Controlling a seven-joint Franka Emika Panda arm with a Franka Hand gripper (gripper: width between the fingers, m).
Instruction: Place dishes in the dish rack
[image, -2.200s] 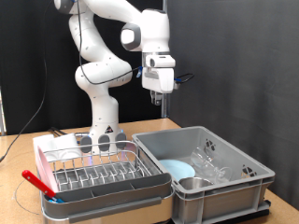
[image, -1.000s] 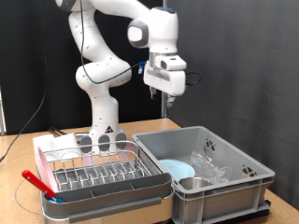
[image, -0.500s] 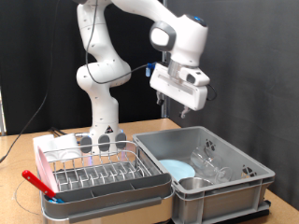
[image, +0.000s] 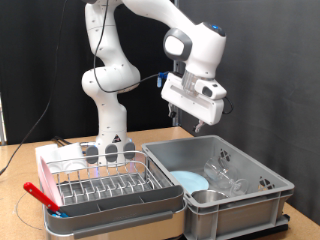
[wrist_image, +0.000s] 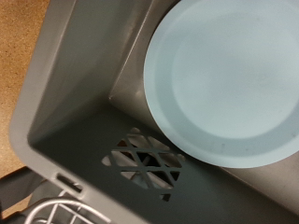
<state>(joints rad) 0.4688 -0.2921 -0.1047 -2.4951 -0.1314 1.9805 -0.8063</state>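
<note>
No brand, label or writing could be read anywhere. The tool (image: 198, 124) hung in the air above the grey bin (image: 262, 186), tilted, with nothing seen between its fingers; they stood wide apart, though the wrist view did not show them. The plate (wrist_image: 226, 79) was round, pale blue and plain, with a smooth matte face and a shallow raised rim; it lay on the bin's floor, close against a wall with lattice vent holes. In the exterior view the plate (image: 189, 181) sat toward the bin's left end, and clear glass pieces (image: 226, 176) glinted just beside it to the exterior view's right, their shapes hard to make out. The rack (image: 105, 186), silver wire with rows of upright prongs in a dark grey tray, stood on the wooden counter (image: 20, 205) just beside the bin, on the exterior view's left. A red utensil (image: 41, 196) rested at the rack's left front corner
</note>
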